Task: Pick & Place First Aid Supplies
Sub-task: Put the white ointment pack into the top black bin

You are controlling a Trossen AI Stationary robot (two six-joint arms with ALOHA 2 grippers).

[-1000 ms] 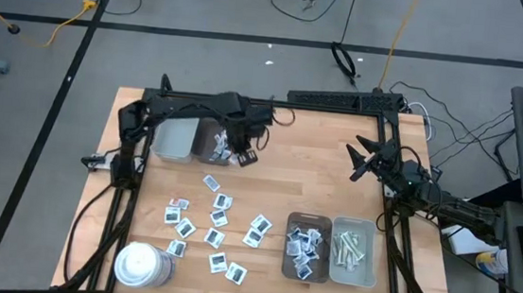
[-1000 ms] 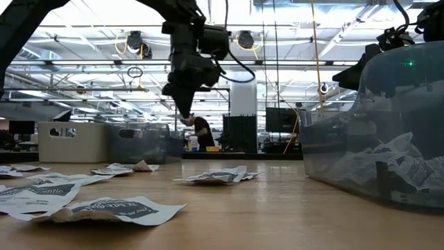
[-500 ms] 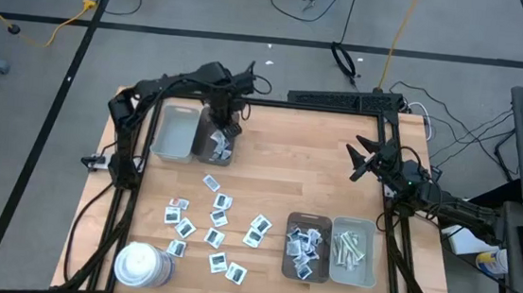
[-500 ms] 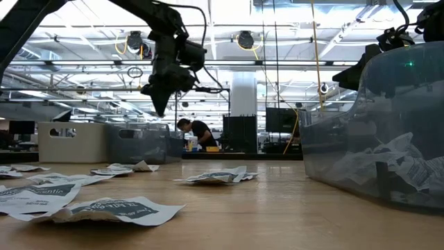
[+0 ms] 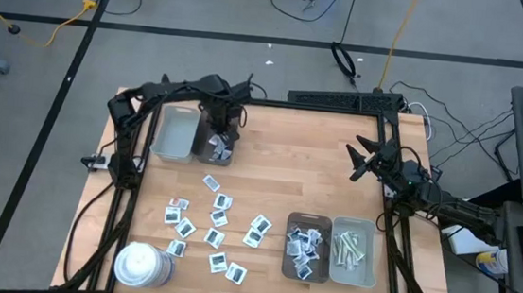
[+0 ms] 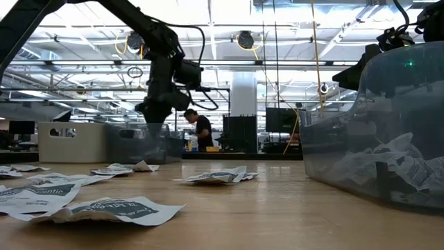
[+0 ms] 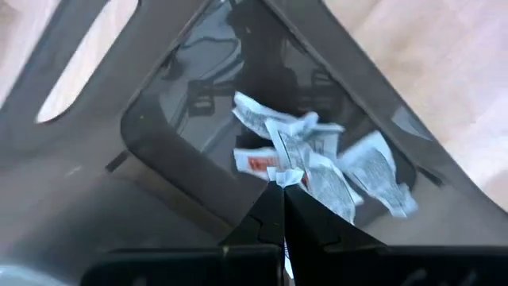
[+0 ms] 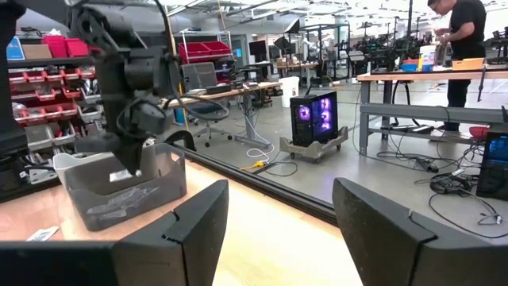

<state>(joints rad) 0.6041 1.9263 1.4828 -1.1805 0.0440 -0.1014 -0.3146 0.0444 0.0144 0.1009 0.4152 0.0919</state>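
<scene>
I have the left gripper (image 5: 221, 135) positioned over the dark grey tray (image 5: 206, 151) in the upper left of the high view. In the left wrist view its fingers (image 7: 270, 214) are pressed together, pinching the edge of one white packet (image 7: 287, 176) directly above the packets already lying in that tray. I judge this to be the release position: the packet hangs over the compartment so that it falls among its own kind once the jaws part.

A lighter grey tray (image 5: 174, 131) stands just beside the dark one, to its left; I cannot tell what it holds.

The remaining loose packets (image 5: 218, 221) lie scattered flat on the wooden table (image 5: 288, 168) at lower centre-left, near the white cylinder (image 5: 142, 265) in the lower left. A second pair of trays (image 5: 330, 250) at lower centre-right holds packets on the left and pale wrapped strips (image 5: 350, 248) on the right.

The right gripper (image 5: 363, 161) waits at the right of the table, fingers (image 8: 190, 226) spread wide and empty, well apart from the work.
</scene>
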